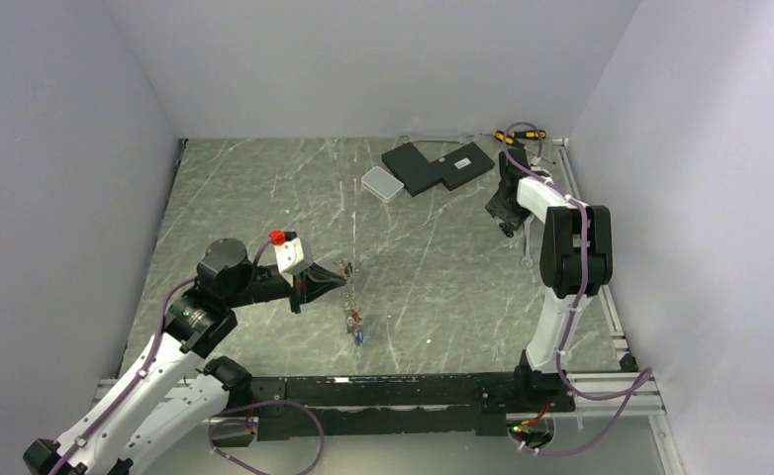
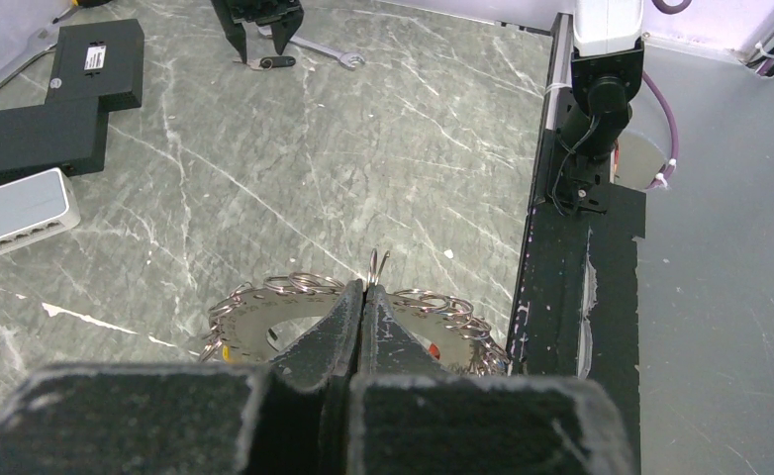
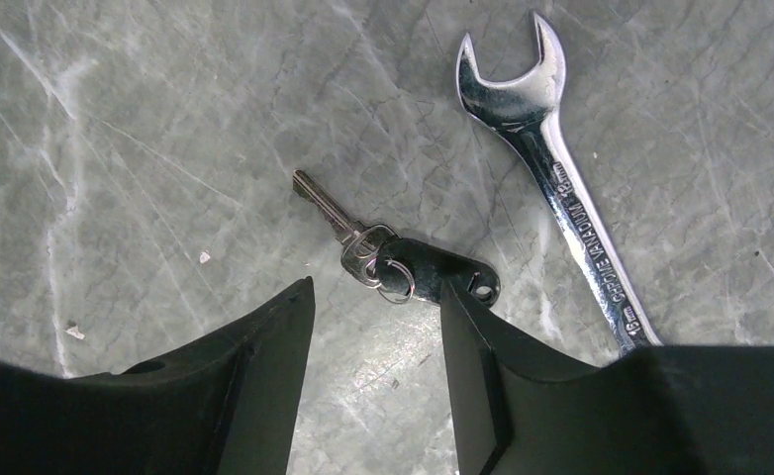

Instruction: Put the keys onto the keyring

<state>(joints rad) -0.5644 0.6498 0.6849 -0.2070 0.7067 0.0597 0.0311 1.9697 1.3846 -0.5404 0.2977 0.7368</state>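
Note:
My left gripper (image 2: 365, 289) is shut on the rim of the keyring (image 2: 264, 319), a flat silver disc with small split rings round its edge, one ring sticking up between the fingertips. In the top view the left gripper (image 1: 340, 269) holds the keyring (image 1: 344, 267) above the table, with a cluster of keys (image 1: 354, 323) just below it. My right gripper (image 3: 376, 287) is open and empty, its jaws either side of a silver key (image 3: 329, 216) with a black tag (image 3: 452, 273) lying on the table. It also shows in the top view (image 1: 507, 225).
A silver wrench (image 3: 561, 188) lies right of the tagged key. Black boxes (image 1: 437, 166) and a white box (image 1: 382, 183) sit at the back, with screwdrivers (image 1: 514, 134) at the back right corner. The black frame rail (image 2: 571, 257) runs along the near edge.

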